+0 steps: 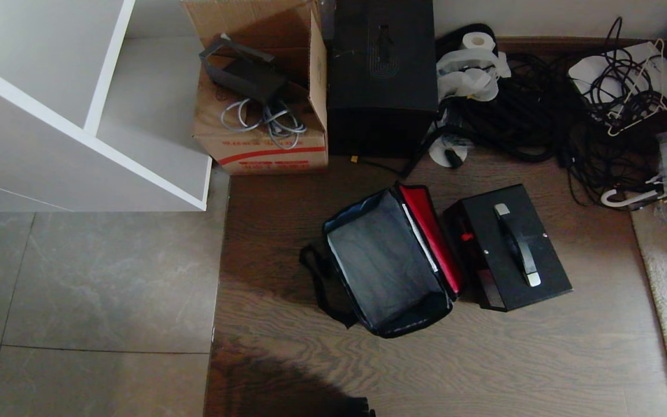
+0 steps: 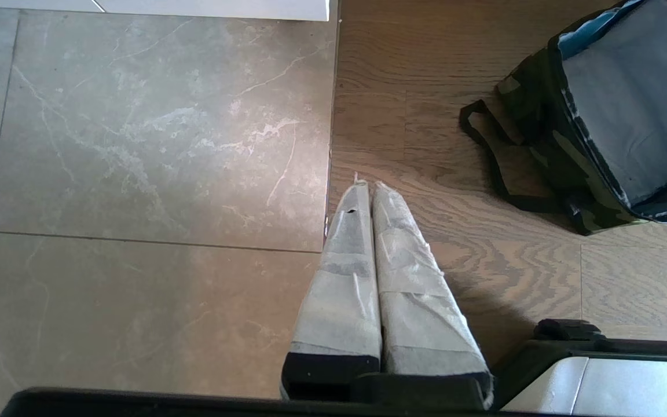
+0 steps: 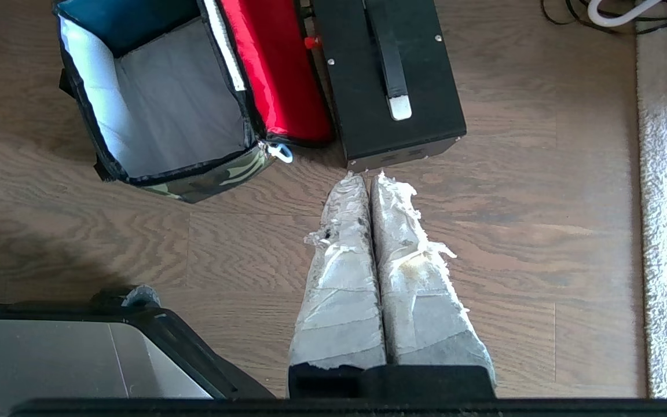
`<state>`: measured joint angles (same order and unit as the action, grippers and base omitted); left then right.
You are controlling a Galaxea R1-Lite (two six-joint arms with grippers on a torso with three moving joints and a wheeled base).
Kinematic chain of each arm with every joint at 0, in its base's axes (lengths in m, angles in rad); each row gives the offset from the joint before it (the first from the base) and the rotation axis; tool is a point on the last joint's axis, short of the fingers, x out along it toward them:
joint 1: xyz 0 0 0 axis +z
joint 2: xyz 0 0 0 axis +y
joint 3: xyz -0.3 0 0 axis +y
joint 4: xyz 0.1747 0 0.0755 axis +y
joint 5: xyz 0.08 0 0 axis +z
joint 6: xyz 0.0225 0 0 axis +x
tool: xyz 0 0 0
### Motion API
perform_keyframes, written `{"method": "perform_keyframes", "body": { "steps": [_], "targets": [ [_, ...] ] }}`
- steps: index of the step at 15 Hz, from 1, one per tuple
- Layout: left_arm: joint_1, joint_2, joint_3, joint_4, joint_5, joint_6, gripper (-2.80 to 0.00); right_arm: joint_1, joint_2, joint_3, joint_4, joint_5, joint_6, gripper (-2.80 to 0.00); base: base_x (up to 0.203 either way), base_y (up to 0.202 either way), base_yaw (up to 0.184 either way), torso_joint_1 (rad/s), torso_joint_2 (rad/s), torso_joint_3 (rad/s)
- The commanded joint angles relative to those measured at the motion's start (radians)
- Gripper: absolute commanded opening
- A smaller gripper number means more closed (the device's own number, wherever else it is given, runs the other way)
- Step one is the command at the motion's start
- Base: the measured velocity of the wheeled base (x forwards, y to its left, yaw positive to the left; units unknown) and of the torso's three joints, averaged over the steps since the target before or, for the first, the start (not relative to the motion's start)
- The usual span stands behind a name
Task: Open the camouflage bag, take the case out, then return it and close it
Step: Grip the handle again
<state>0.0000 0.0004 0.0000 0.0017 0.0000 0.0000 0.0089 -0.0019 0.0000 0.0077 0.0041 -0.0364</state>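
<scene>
On the brown wood floor stands the camouflage bag, open at the top, its grey inside bare and showing; its red-lined lid is thrown back on the side toward the case; its long axis runs from the wall toward the robot, slanting a little to the robot's right as it comes nearer; a black strap lies slack on the floor on the bag's far side from the case. The case sits out of the bag, upright on the floor, just beside the folded-back lid and seeming to touch it; its black handle with silver ends faces up and runs along the same slanting line as the bag, so the two lie side by side and parallel; a small red part shows on the side facing the bag.

Neither arm shows from the head; the left gripper hangs above the seam between grey tile and wood, well apart from the bag, its padded fingers pressed together on nothing; the right gripper hovers near the case's closest end, fingers likewise pressed together and empty.

Behind, against the wall, are a cardboard carton, a taller black box and a tangle of cables; a white shelf stands on the left.
</scene>
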Motion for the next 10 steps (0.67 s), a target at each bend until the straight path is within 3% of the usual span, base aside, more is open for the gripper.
{"method": "perform_keyframes", "body": {
  "steps": [1, 7, 10],
  "targets": [
    [0.000, 0.000, 0.000, 0.000, -0.002, 0.000, -2.80, 0.000, 0.002, 0.000, 0.000, 0.000, 0.000, -2.80, 0.000, 0.000, 0.000, 0.000, 0.00, 0.000],
    [0.000, 0.001, 0.000, 0.000, 0.000, -0.002, -2.80, 0.000, 0.002, 0.000, 0.000, 0.000, 0.000, -2.80, 0.000, 0.000, 0.000, 0.000, 0.00, 0.000],
    [0.000, 0.000, 0.000, 0.000, 0.000, -0.002, -2.80, 0.000, 0.002, 0.000, 0.000, 0.000, 0.000, -2.80, 0.000, 0.000, 0.000, 0.002, 0.00, 0.114]
  ]
}}
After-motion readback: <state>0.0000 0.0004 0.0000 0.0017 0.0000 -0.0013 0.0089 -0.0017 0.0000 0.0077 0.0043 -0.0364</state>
